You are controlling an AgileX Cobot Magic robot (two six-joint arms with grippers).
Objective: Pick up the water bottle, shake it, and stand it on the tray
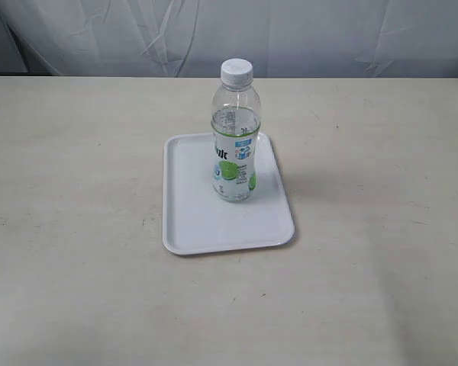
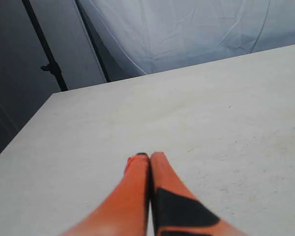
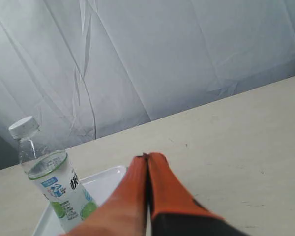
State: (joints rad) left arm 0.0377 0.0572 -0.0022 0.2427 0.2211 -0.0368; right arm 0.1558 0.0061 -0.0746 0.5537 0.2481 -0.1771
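I see dark lettering on the water bottle's (image 1: 234, 145) label (image 1: 232, 169), with a small blue mark (image 1: 244, 150) at its 3 o'clock. Neither is sharp enough for me to read.

Tray (image 1: 191, 217) lies flat on the table (image 1: 69, 229), roughly mid-table in the exterior view, long side running near to far. Water bottle (image 1: 234, 152) stands upright on the tray, near its middle, a little right of centre, base inside the rim and clear of the right edge. Hanging cloth (image 1: 305, 34) is behind the table's far edge, across most of the width. Right gripper (image 3: 147, 156) is above the table, clear of bottle and tray, both ahead of it. Left gripper (image 2: 149, 154) is over the tabletop, with a table corner ahead and a pole (image 2: 45, 56) standing beyond that corner, off the table.
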